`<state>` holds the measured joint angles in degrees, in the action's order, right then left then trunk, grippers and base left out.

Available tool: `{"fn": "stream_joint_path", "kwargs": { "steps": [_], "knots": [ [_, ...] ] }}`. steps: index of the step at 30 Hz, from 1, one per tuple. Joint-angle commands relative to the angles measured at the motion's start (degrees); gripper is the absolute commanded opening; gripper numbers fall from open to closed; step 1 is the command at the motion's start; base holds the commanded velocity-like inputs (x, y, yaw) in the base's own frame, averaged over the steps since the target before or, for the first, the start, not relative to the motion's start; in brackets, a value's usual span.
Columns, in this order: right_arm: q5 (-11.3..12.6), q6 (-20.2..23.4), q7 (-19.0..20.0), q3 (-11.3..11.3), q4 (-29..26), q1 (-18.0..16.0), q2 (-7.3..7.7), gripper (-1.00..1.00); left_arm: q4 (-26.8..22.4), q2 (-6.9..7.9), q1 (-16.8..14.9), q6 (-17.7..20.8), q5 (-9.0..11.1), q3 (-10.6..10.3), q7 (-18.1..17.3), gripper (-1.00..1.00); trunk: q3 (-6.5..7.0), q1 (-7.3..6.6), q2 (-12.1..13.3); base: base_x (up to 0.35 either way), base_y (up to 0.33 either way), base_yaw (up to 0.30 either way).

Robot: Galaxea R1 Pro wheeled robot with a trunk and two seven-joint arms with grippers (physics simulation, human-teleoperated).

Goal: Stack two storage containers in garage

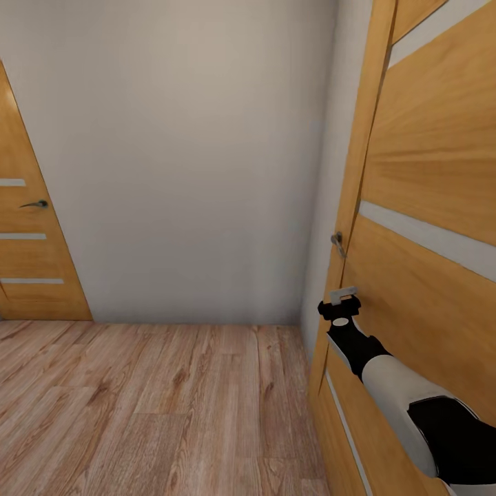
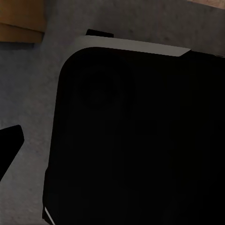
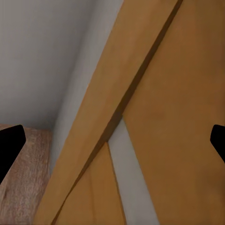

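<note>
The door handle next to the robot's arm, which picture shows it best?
The head view: the metal door handle sits on the orange-wood door's edge, just above the right gripper. The right wrist view catches that door's wood and pale stripe.

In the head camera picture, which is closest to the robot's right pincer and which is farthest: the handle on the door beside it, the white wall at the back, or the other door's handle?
Starting from the right pincer:
1. The near door handle, just above the pincer, on the door at the right.
2. The white back wall, straight ahead across the wood floor.
3. The far door handle, on the door at the far left.
</note>
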<state>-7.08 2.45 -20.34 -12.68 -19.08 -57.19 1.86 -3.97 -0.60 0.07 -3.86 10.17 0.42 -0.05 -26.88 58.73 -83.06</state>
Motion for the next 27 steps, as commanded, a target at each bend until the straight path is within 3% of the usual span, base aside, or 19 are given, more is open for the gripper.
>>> {"fn": "stream_joint_path", "kwargs": {
  "steps": [1,6,10,14,21,25,27],
  "knots": [
    [-0.37,0.33,-0.51,0.39,0.08,-0.03,1.99,1.00,-0.07,-0.01,0.02,-0.09,0.38,0.02,0.01,1.00,-0.05,0.00,-0.02,0.000,0.000,0.000],
    [-0.28,0.43,-0.44,0.36,0.22,-0.03,0.54,1.00,-0.07,-0.01,0.02,-0.09,0.38,0.02,-0.03,1.00,-0.05,0.00,-0.02,0.000,0.000,0.000],
    [-0.24,0.45,-0.10,0.37,0.59,-0.03,-6.46,1.00,-0.07,-0.01,0.02,-0.11,0.38,0.02,-0.01,1.00,-0.05,0.00,-0.02,0.000,0.000,0.000],
    [-0.23,0.39,0.12,0.43,1.83,-0.03,-9.30,1.00,-0.07,-0.01,0.02,-0.13,0.38,0.00,-0.04,1.00,-0.05,0.00,-0.02,0.000,0.000,0.000],
    [0.28,-0.35,2.44,0.84,7.17,-0.03,-9.79,1.00,-0.07,-0.01,0.02,-0.12,0.38,-0.06,-0.04,1.00,-0.05,0.00,-0.02,0.000,0.000,0.000],
    [4.83,-0.29,7.50,1.11,17.35,-0.19,-9.32,1.00,-0.07,-0.01,0.02,-0.10,0.38,-0.06,-0.04,1.00,-0.05,0.00,-0.02,0.000,0.000,0.000],
    [6.61,0.07,10.45,1.14,19.12,-0.28,-9.10,1.00,-0.07,-0.01,0.02,-0.10,0.38,-0.07,-0.04,1.00,-0.05,0.00,-0.02,0.000,0.000,0.000]
  ]
}}
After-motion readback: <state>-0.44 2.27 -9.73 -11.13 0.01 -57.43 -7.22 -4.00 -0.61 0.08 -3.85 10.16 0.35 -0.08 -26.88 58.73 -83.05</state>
